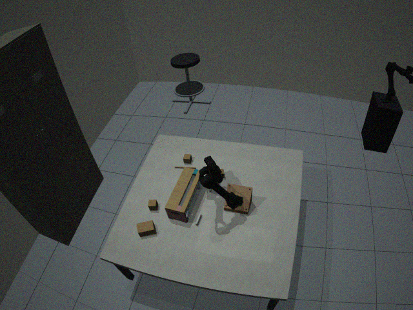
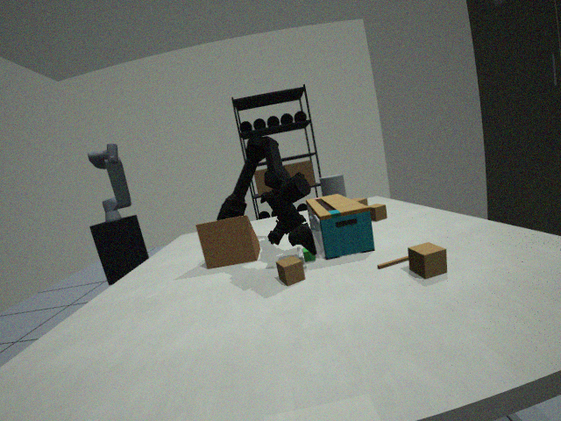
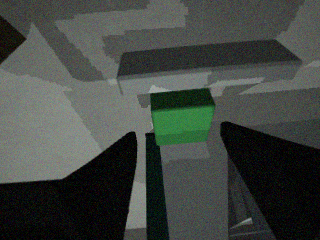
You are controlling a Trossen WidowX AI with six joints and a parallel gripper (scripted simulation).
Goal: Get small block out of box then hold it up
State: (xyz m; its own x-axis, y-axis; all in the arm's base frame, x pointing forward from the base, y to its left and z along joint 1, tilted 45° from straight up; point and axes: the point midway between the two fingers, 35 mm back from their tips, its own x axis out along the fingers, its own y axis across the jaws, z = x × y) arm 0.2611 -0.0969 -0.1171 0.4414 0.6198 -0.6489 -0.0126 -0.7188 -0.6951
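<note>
The small green block (image 2: 308, 254) (image 3: 182, 120) is outside the box, low at the table beside the teal end of its clear front. A low pale-grey bar (image 3: 210, 75) lies just beyond it. The clear-fronted box (image 1: 180, 190) (image 2: 349, 233) stands upright, with a slotted wooden top. My gripper (image 2: 292, 245) (image 3: 178, 132) is open and points down over the block. In the wrist view the block shows between and slightly beyond the fingertips, with gaps on both sides; contact is not visible. In the top view the arm hides the block.
A small wooden cube (image 2: 290, 272) stands near the gripper. Another wooden cube (image 1: 187, 158) (image 2: 427, 260) and a thin stick (image 1: 182, 167) (image 2: 392, 262) lie past the teal end. A small white bar (image 1: 198, 219) lies near the box's other end. A large brown block (image 2: 229, 242) stands by my base.
</note>
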